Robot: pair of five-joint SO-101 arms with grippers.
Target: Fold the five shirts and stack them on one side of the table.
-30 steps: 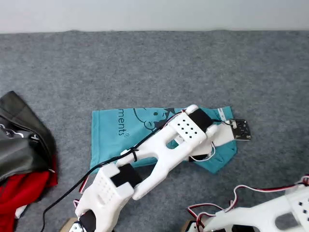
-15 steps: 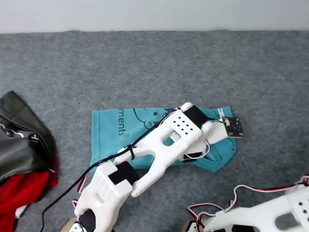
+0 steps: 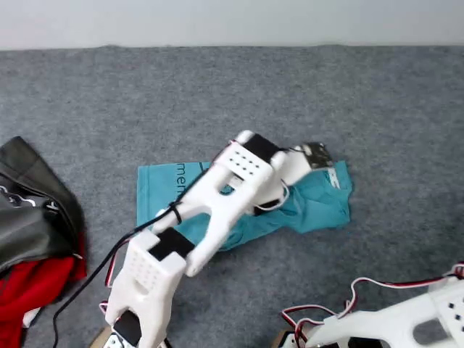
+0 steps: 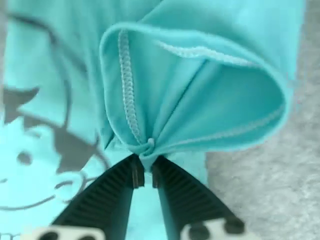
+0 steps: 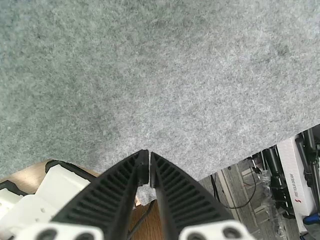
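A teal shirt (image 3: 319, 206) with a dark cartoon print lies partly folded at the middle of the grey table. My left arm stretches over it from the near edge. My left gripper (image 4: 144, 167) is shut on a pinched sleeve hem of the teal shirt (image 4: 200, 85), which hangs lifted above the rest of the cloth. In the high view the left gripper's end (image 3: 313, 154) is over the middle of the shirt. My right gripper (image 5: 149, 165) is shut on nothing, at the table's near edge, and the right arm (image 3: 391, 319) sits at the near right corner.
A heap of shirts, black (image 3: 29, 210) over red (image 3: 29, 290), lies at the left edge. Grey felt (image 3: 362, 94) covers the table, with open room behind and to the right of the teal shirt. Beyond the near edge are a wooden board (image 5: 30, 175) and floor clutter.
The left arm has swung toward the back and left, pulling the pinched sleeve inward over the shirt. The shirt's right part has shifted with it. The right arm stays still.
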